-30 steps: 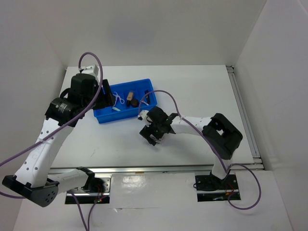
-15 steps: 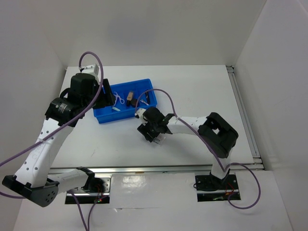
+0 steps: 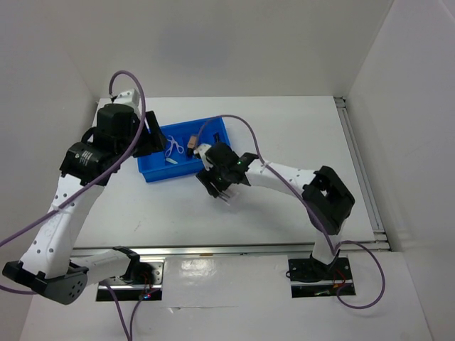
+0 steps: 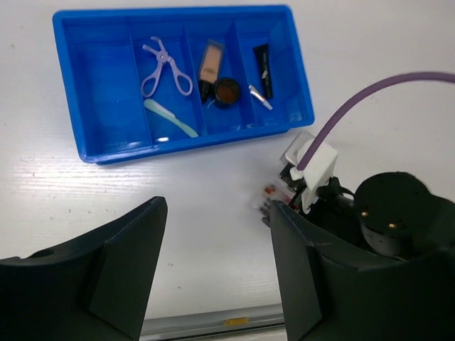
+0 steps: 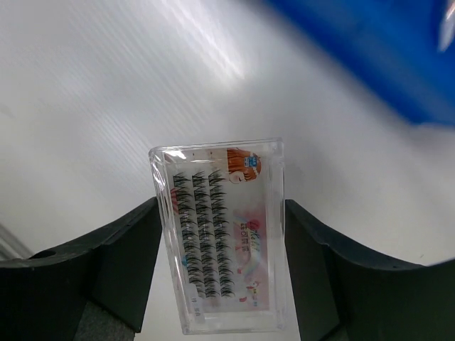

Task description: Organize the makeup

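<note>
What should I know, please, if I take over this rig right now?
Left gripper: open, empty, hovering near the blue tray.
Right gripper: shut on the lash case, beside the tray's near wall.
Done: purple curler and pale stick share one compartment; beige tube and dark jar the next; black stick and silvery clip the end one.
Left: place the lash case in the tray; the other end compartment holds nothing.

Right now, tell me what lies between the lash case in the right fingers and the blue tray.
Only bare white table separates the lash case from the blue tray, as the left wrist view shows.
</note>
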`<state>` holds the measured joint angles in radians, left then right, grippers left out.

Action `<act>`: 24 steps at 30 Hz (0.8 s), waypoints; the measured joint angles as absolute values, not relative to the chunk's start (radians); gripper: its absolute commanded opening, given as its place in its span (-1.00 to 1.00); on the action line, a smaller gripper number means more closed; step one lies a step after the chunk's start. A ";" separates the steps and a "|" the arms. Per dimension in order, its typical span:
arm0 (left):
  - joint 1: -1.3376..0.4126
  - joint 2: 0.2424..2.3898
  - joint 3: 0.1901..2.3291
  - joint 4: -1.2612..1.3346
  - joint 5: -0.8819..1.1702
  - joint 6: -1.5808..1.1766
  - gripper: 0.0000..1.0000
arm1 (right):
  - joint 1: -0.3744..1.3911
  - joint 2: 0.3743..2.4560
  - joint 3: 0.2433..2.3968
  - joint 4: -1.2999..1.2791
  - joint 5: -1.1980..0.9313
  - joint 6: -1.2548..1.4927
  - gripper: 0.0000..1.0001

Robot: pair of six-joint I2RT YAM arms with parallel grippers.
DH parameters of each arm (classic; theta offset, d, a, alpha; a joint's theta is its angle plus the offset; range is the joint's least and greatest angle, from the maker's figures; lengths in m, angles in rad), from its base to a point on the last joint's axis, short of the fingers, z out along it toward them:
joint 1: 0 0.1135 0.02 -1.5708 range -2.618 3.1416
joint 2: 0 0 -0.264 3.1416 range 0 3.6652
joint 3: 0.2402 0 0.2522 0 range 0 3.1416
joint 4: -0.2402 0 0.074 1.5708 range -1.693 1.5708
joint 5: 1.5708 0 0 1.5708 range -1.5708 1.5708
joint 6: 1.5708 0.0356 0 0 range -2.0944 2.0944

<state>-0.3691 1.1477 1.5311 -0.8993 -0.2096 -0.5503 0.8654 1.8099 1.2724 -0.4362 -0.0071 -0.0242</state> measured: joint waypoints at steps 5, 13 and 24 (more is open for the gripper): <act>-0.366 1.160 1.665 -0.920 -0.196 -0.554 0.46 | 0.866 1.836 1.591 -0.440 -0.077 0.040 0.09; -0.366 1.135 1.909 -0.952 -0.216 -0.554 0.46 | 0.866 2.172 2.159 -0.382 -0.202 0.131 0.10; -0.366 1.091 1.803 -0.967 -0.218 -0.561 0.46 | 0.866 2.469 2.283 -0.143 -0.220 0.282 0.07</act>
<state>-0.3660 1.0912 1.8030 -0.9668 -0.2176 -0.5613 0.8658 2.4695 2.2833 -0.1429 -0.2203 0.2821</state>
